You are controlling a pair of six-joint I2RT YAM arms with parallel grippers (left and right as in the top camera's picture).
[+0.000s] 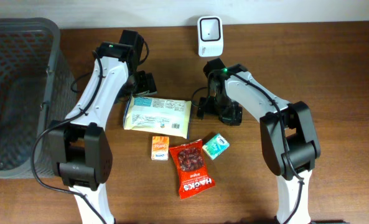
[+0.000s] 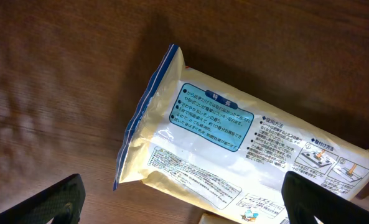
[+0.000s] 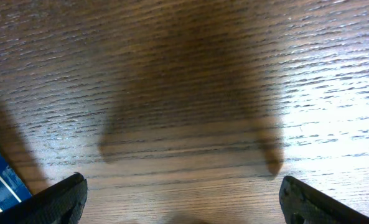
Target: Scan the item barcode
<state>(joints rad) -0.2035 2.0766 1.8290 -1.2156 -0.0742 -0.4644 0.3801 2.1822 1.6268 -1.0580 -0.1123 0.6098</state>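
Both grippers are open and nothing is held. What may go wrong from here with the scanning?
The cream pouch lies flat, so the open left gripper may slide off its edge. The small orange box lies close beside it and may be pushed when the pouch is lifted.

A dark grey mesh basket (image 1: 52, 56) is set at the left edge of the wooden desk (image 1: 340, 74). Near the desk's middle, a red snack bag marked HACKS (image 1: 192, 169) is laid flat and slightly tilted. A small orange box (image 1: 160, 147) is placed just beside its upper left corner, and a small teal packet (image 1: 216, 145) just beside its upper right corner.
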